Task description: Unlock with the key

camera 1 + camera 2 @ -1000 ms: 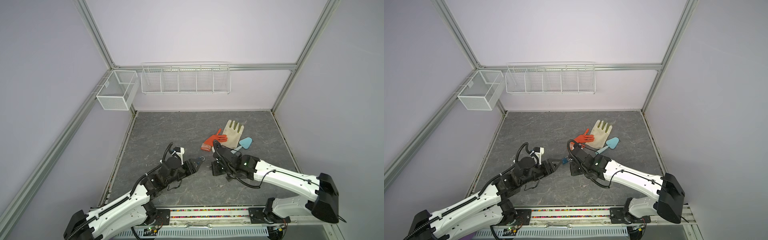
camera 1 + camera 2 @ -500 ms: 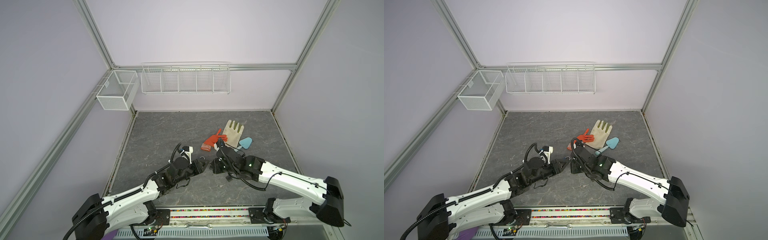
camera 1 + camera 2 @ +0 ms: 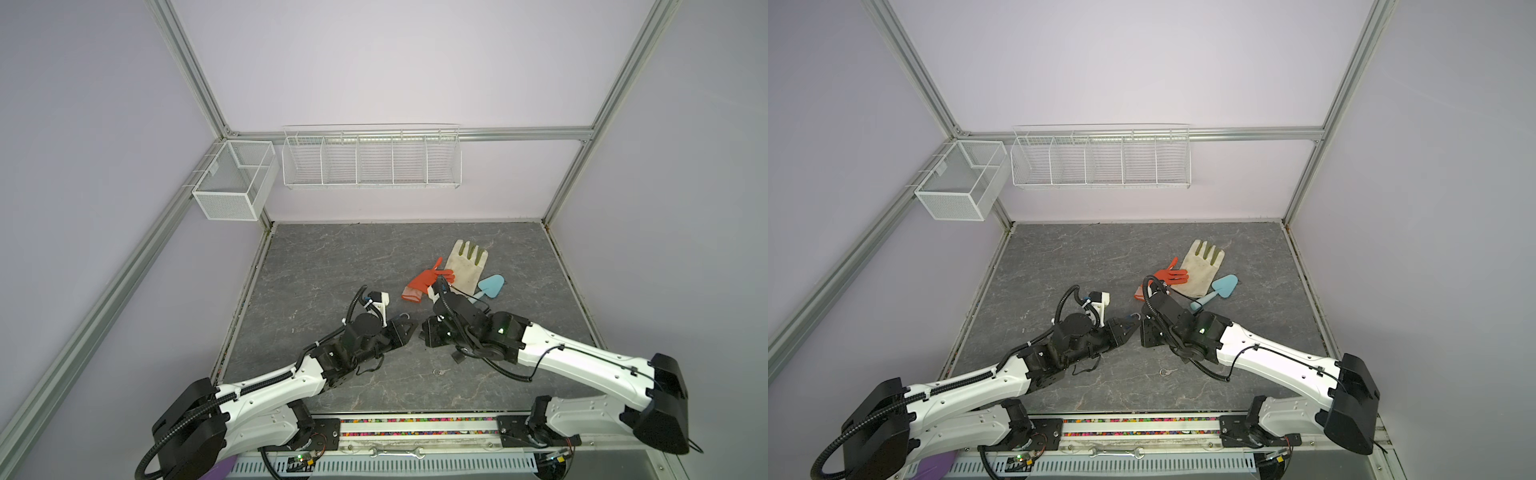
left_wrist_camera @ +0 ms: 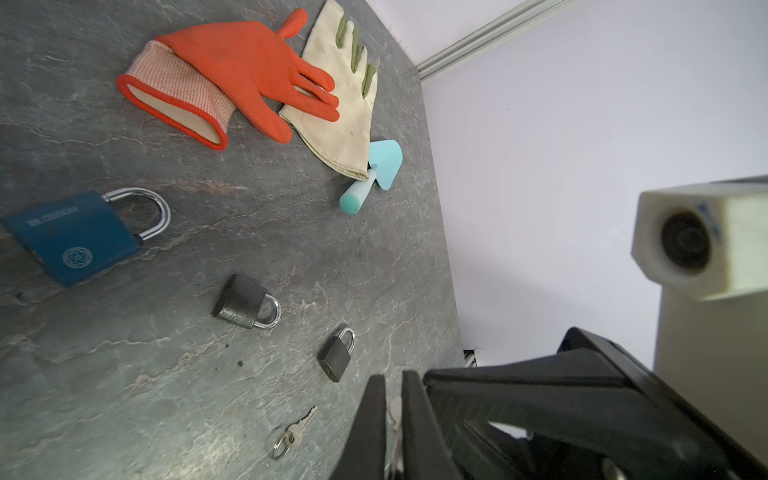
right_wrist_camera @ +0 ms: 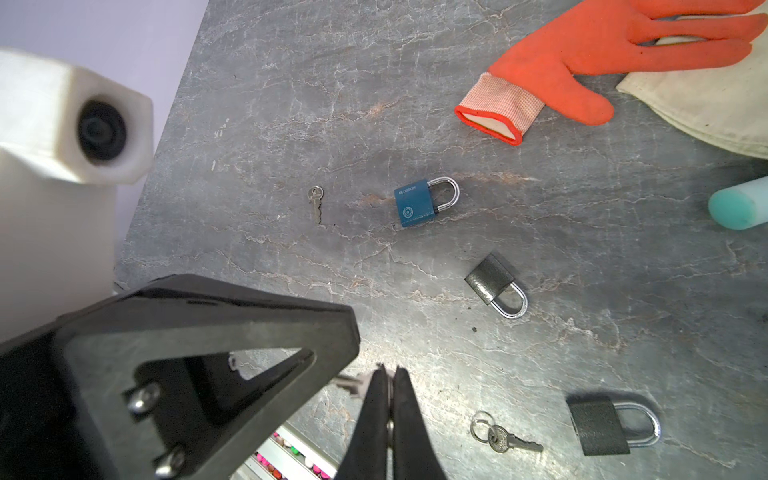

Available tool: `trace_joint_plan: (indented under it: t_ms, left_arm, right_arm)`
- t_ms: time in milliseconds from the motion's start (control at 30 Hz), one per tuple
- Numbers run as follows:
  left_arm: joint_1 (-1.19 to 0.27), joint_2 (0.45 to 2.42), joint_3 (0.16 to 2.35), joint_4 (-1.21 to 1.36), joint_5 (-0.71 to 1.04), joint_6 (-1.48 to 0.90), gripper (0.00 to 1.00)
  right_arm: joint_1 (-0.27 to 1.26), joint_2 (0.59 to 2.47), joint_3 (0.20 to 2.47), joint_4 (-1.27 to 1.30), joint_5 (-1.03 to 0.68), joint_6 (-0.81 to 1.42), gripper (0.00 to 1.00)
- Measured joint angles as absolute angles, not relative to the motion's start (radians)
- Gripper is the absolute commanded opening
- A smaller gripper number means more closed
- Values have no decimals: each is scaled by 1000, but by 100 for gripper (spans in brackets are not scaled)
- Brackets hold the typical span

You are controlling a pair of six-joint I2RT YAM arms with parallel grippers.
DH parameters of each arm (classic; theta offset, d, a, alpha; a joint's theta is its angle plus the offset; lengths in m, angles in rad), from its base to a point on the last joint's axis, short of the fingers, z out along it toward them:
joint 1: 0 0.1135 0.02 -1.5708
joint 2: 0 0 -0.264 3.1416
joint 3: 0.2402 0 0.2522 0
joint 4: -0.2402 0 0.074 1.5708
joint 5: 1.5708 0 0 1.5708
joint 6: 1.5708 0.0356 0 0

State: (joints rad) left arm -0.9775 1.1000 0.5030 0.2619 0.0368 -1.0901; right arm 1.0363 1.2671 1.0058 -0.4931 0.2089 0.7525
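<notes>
Tip to tip over the grey stone-patterned table, my left gripper and right gripper meet near its front middle, as both top views show. My right jaws are clenched on the key, its toothed blade sticking out sideways toward my left gripper's black fingers. My left jaws are pressed together on a thin strip of bright metal, the same key by the look of it. On the table below lie three padlocks, their shackles closed as far as shows. They are a blue padlock, a grey padlock near it, and a dark padlock further along. A loose key lies near the blue one without touching it, and a key on a ring lies just beside the dark one. Towards the back, an orange glove overlaps a cream glove, whose cuff covers part of a teal trowel.
</notes>
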Motion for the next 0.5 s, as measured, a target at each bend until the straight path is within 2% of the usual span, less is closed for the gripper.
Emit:
trace_joint_plan:
  t_ms: [200, 367, 500]
  left_arm:
    - [-978, 1101, 503, 260, 25, -1091, 13]
    - [-978, 1099, 503, 257, 23, -1099, 12]
    - [-978, 1095, 503, 257, 22, -1120, 7]
  right_arm:
    - [1036, 1267, 1003, -488, 210, 752, 7]
    - [1036, 1258, 1001, -471, 210, 752, 7]
    - [1036, 1249, 999, -452, 210, 752, 6]
